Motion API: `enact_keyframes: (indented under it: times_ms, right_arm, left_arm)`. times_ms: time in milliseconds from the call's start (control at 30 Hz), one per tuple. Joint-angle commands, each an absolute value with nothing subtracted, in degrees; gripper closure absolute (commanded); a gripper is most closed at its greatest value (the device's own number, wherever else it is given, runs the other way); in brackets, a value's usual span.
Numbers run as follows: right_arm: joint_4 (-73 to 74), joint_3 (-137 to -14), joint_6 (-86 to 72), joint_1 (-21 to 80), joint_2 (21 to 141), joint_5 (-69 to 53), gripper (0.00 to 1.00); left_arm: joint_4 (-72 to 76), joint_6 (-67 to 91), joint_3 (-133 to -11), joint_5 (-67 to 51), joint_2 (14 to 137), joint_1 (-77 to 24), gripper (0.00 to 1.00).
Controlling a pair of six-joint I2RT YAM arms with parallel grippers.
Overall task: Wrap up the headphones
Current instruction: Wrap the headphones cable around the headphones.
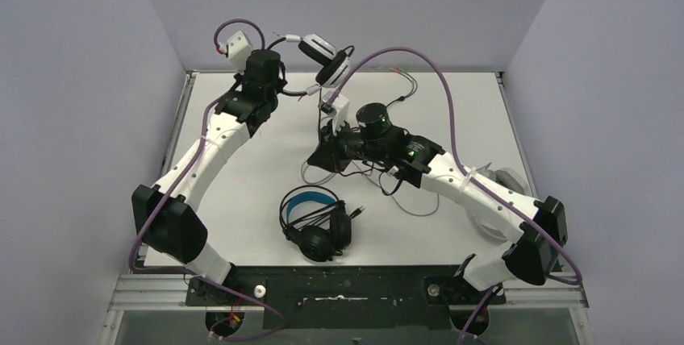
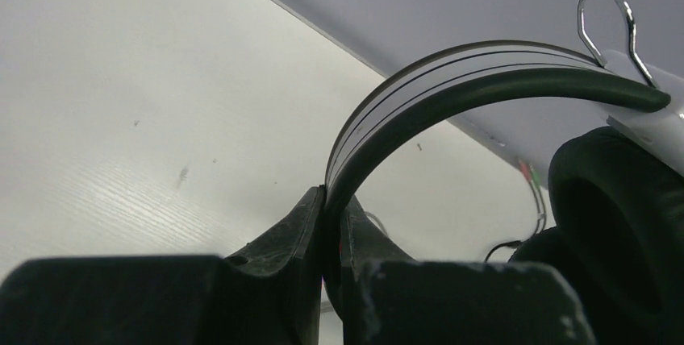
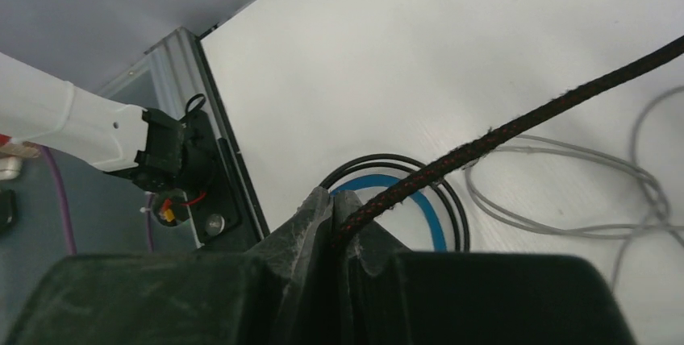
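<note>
My left gripper (image 1: 284, 81) is raised at the back left, shut on the thin headband (image 2: 452, 87) of a white headset (image 1: 327, 55) with black ear pads (image 2: 621, 224), which hangs above the table. My right gripper (image 1: 321, 155), over the table's middle, is shut on a black braided cable with red flecks (image 3: 516, 127) that runs up to the right. A black headset with a blue-lined headband (image 1: 314, 220) lies flat near the front edge, and its blue band (image 3: 419, 200) also shows just beyond my right fingers.
Pale loose cables (image 1: 419, 200) curl on the white table (image 1: 242, 192) under the right arm, also seen as grey loops (image 3: 565, 160). A pale rounded object (image 1: 506, 177) sits partly hidden behind the right forearm. Thin coloured-tipped wires (image 1: 407, 83) lie at the back.
</note>
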State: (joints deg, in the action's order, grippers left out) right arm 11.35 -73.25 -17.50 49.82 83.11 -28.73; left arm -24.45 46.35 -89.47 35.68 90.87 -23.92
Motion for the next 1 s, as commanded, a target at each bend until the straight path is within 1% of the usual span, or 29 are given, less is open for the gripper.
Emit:
enact_keyframes:
  times_ms: [0, 100, 267, 500, 533, 600, 700, 767, 867, 967]
  right_arm:
    - [28.63, -82.0, -9.33, 49.97, 79.77, -20.89, 1.0]
    - [35.39, -87.01, -5.76, 49.93, 80.32, -20.61, 1.0]
    - [45.76, -97.09, 1.07, 50.0, 82.82, -17.99, 1.0]
    - [54.87, -105.29, 10.52, 49.75, 84.51, -7.14, 1.0]
    - [55.63, -105.71, 11.53, 49.69, 84.57, -5.13, 0.99]
    - [55.78, -106.26, 13.64, 49.34, 84.35, -2.33, 0.95]
    - [54.44, -106.38, 16.81, 48.69, 84.02, -0.21, 0.91]
    - [52.96, -105.96, 18.39, 47.93, 83.85, 2.23, 0.9]
    - [50.75, -104.87, 19.42, 45.61, 83.68, 2.85, 0.92]
    - [49.39, -103.31, 18.77, 43.11, 83.1, 2.86, 0.94]
  left_arm:
    - [-9.67, 34.28, -85.26, 32.32, 87.64, -24.21, 1.0]
    - [-10.74, 30.58, -82.78, 30.25, 86.36, -24.67, 1.0]
    - [-9.32, 17.63, -79.72, 26.98, 85.54, -27.98, 1.0]
    - [-8.45, 2.8, -74.25, 20.81, 80.51, -33.04, 1.0]
    - [-8.79, 0.79, -73.9, 19.87, 79.64, -33.96, 1.0]
    - [-10.02, -4.06, -73.33, 18.59, 78.05, -35.97, 1.0]
    - [-13.82, -2.58, -73.6, 14.2, 76.31, -36.94, 1.0]
    - [-17.37, -0.73, -74.97, 10.72, 76.05, -37.32, 1.0]
    - [-21.71, 1.63, -76.38, 8.89, 75.22, -38.38, 1.0]
    - [-25.77, 4.95, -77.47, 10.24, 74.11, -38.49, 1.0]
